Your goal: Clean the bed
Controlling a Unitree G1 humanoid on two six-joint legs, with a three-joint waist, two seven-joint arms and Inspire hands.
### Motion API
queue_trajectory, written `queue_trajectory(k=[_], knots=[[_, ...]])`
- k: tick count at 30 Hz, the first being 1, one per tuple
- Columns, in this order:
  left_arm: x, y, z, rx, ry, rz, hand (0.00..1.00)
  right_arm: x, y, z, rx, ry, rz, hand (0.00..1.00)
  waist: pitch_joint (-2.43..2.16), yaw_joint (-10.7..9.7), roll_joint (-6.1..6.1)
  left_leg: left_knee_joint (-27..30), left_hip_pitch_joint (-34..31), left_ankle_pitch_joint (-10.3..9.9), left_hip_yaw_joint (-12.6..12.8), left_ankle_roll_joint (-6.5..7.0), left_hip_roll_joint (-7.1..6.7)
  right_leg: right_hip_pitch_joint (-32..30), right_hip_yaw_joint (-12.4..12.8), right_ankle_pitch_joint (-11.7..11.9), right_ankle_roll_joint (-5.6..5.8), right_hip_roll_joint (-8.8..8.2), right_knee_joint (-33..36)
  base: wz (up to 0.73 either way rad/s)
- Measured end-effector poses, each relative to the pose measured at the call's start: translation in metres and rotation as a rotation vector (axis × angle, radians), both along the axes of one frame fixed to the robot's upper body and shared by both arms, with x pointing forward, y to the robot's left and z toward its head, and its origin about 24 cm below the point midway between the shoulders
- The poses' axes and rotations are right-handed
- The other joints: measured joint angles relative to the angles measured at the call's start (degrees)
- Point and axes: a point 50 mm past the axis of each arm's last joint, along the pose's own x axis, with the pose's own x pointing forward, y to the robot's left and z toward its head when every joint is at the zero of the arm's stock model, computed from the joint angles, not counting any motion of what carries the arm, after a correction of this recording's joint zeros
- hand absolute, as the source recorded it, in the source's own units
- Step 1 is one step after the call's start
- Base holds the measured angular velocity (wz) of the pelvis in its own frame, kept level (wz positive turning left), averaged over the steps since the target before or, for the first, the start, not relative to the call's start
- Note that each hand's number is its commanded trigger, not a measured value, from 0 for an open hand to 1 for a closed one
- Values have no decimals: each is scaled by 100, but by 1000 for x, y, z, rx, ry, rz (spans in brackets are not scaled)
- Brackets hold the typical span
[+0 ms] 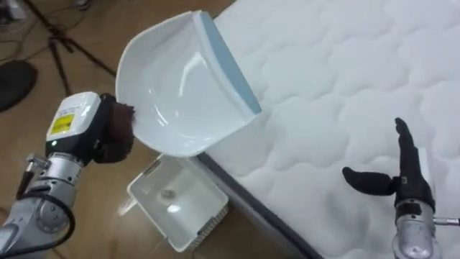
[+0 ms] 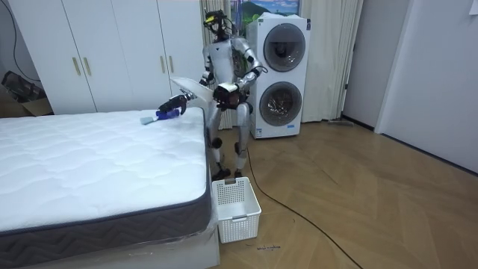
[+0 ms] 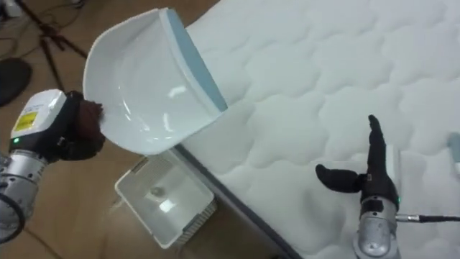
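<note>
My left hand (image 1: 108, 135) is shut on the dark handle of a white dustpan (image 1: 183, 86) with a blue lip. The pan is tilted, held over the mattress edge (image 1: 237, 194) and above the basket. My right hand (image 1: 406, 176) hovers open above the white quilted mattress (image 1: 345, 79), fingers straight and thumb spread, holding nothing. In the room view I stand at the bed's far corner, with the dustpan (image 2: 190, 88) raised and the right hand (image 2: 173, 107) stretched over the mattress next to a small blue thing (image 2: 146, 118). That blue thing (image 3: 455, 147) peeks in at the right eye view's edge.
A white slotted basket (image 1: 198, 219) stands on the wooden floor against the bed side, with a small scrap (image 1: 169, 193) in it. A tripod (image 1: 61, 47) stands to my left. Stacked washing machines (image 2: 280, 75) and wardrobes (image 2: 112, 52) are behind me.
</note>
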Motion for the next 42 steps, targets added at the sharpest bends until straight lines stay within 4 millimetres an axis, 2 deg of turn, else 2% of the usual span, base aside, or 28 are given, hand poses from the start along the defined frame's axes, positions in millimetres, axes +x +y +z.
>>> queue_trajectory(k=[1,2,3,4,5,7,8,9,10,12,16,19,20,21,22,23,24,27,28,29,30,34,38,42], knots=[[-4,1,-4,-16,8,17,100,1,1,1,0,-9,5,0,-5,33,8,-108,138,19,163,-33,7,184,-111,-87,66,-57,85,-156],[-10,1,-9,-50,17,46,100,1,2,5,0,-32,8,0,-16,39,13,-279,352,48,421,-82,-6,560,-316,-237,198,-151,135,-129],[-14,3,-9,-78,14,66,100,2,3,8,0,-60,9,0,-27,66,-37,-315,442,62,584,-119,-28,815,-331,-377,356,-208,45,-110],[-14,2,-9,-91,10,71,100,2,3,9,-1,-69,3,0,-23,64,-72,-313,456,63,635,-125,-41,881,-307,-425,398,-232,-102,-84],[-13,1,-9,-107,5,74,100,3,3,11,-2,-79,-4,0,-6,53,-153,-279,452,75,564,-142,-82,868,-287,-483,319,-196,-372,-83],[-17,-1,-14,-119,21,79,100,3,4,10,-2,-79,2,0,2,129,-195,-160,371,77,-276,-148,-151,873,-163,-497,244,-141,-532,-103],[-19,-3,-18,-137,31,87,100,3,4,10,-1,-82,5,0,5,139,-185,-128,289,89,-939,-171,-196,976,-159,-459,161,-91,-667,-81],[-19,-7,-20,-156,34,88,100,2,5,10,0,-81,6,0,4,75,-157,-64,237,93,-1317,-182,-204,1073,-163,-421,114,-29,-794,-53],[-19,-11,-22,-173,32,84,100,0,5,10,1,-82,7,0,4,-75,-170,-50,227,99,-1496,-194,-220,1121,-158,-411,115,-7,-866,-14],[-20,-16,-24,-206,32,78,100,0,4,12,-1,-93,9,0,11,-198,-209,-50,286,106,-1525,-219,-227,1067,-56,-396,110,26,-866,-16],[-22,-25,-30,-256,42,84,100,-2,6,15,5,-121,23,0,7,-167,-230,-57,304,61,-1558,-319,-166,874,257,-302,40,171,-870,-52],[-29,-32,-38,-317,61,103,100,-2,7,15,10,-116,43,0,9,-70,-240,-59,455,42,-1903,-374,-186,846,723,-240,-7,363,-887,-86],[-33,-33,-41,-326,74,109,100,-1,8,16,14,-117,60,0,7,68,-246,-59,515,45,-2335,-384,-258,807,1041,-222,-35,466,-873,-144],[-37,-34,-45,-332,87,115,100,0,9,17,18,-121,77,0,6,207,-244,-39,544,47,-2897,-386,-361,757,1371,-193,-72,596,-867,-148],[-39,-34,-46,-334,92,119,100,0,11,17,20,-119,88,0,6,236,-241,17,539,47,-3206,-387,-388,752,1508,-177,-84,653,-872,-133],[-40,-35,-47,-338,101,118,100,-1,12,16,16,-108,107,0,3,234,-247,99,535,46,-3699,-389,-482,791,1696,-159,-108,739,-872,-96],[-40,-35,-48,-342,106,113,100,-4,13,14,0,-94,126,0,-7,256,-259,133,550,50,-4042,-397,-545,797,1869,-142,-128,816,-872,-85],[-44,-37,-50,-393,113,121,100,-11,13,9,-14,-59,144,0,-11,248,-268,39,773,59,-4107,-419,-531,859,2235,-76,-179,1008,-908,-83],[-45,-39,-52,-423,115,130,79,-15,13,7,-12,-48,140,0,-17,245,-262,-41,879,68,-4108,-435,-524,895,2340,-57,-196,1071,-949,-57],[-46,-40,-52,-436,115,133,25,-16,12,6,-13,-44,139,0,-16,245,-262,-75,911,75,-4112,-446,-522,897,2379,-52,-202,1094,-956,-40],[-46,-40,-53,-456,115,139,0,-17,12,6,-14,-41,139,0,-18,187,-258,-115,932,75,-4170,-451,-520,897,2412,-47,-212,1119,-965,-17],[-50,-39,-56,-533,123,174,0,-17,12,5,-12,-40,138,0,-20,-23,-243,-381,1098,107,-4218,-533,-510,984,2403,-37,-228,1150,-1001,-1],[-54,-36,-64,-558,161,199,0,-22,11,3,-12,-27,128,0,-14,-69,-240,-697,1357,129,-4217,-567,-512,1130,2405,-45,-212,1176,-1140,1],[-58,-35,-70,-576,201,206,0,-27,10,-3,10,-10,89,0,13,-119,-273,-1000,1475,138,-4216,-582,-536,1124,2389,-33,-155,1158,-1172,4]])
